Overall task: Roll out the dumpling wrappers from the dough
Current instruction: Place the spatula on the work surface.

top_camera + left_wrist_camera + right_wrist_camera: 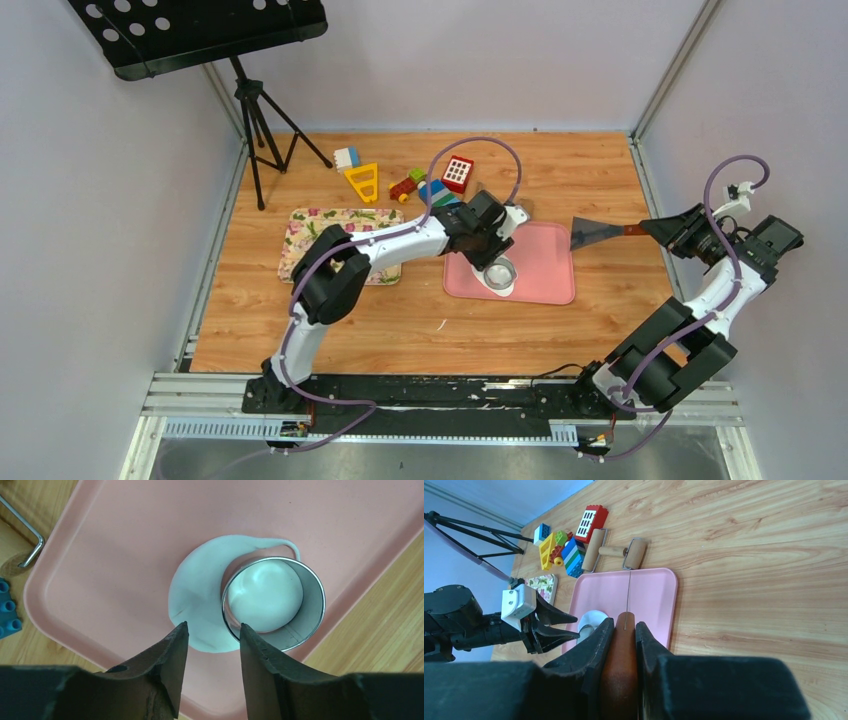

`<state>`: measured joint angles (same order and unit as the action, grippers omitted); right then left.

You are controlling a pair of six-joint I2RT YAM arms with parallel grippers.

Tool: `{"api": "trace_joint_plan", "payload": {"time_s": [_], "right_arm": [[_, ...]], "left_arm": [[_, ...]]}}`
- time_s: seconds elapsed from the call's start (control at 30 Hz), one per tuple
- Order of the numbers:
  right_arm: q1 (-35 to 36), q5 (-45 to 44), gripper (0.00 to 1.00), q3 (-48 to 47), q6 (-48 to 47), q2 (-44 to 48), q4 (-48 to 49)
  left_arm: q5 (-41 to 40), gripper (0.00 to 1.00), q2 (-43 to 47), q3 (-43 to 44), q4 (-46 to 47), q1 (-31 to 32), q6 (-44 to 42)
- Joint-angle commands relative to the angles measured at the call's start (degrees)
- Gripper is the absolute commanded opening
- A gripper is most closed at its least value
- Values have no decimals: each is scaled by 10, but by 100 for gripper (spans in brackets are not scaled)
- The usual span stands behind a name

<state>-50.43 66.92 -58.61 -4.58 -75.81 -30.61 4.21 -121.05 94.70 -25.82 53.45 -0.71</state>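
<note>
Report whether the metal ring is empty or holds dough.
Not empty: a white dough round fills the ring, a crescent scrap lies outside it.

Pale lilac walls [450, 60]; wood-grain tabletop [600, 170]; black perforated stand [200, 30] on tripod [252, 112], back left.

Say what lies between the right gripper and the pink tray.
Only the scraper that the right gripper holds, its blade reaching the pink tray. Top view shows it.

A pink tray [545, 262] lies on the wooden table [300, 320] with a metal ring [314, 611] standing in it and a brown-handled scraper [598, 232] at its right edge. Behind it are a small roller [613, 551] and toy blocks [425, 182], a floral mat [320, 225] to its left, and what may be a music stand [255, 120] far left.
</note>
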Motion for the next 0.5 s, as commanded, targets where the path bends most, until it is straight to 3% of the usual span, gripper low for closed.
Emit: {"api": "trace_joint_plan", "payload": {"time_s": [0.0,0.2,0.47], "right_arm": [[-4,24,0,-7,-2,5,13],[-4,21,0,-6,-2,2,13],[-5,24,0,-6,-2,2,13]], "left_arm": [[23,48,-12,32,-2,3,4],[43,34,-21,43,-4,3,16],[49,32,-34,49,-12,3,18]]}}
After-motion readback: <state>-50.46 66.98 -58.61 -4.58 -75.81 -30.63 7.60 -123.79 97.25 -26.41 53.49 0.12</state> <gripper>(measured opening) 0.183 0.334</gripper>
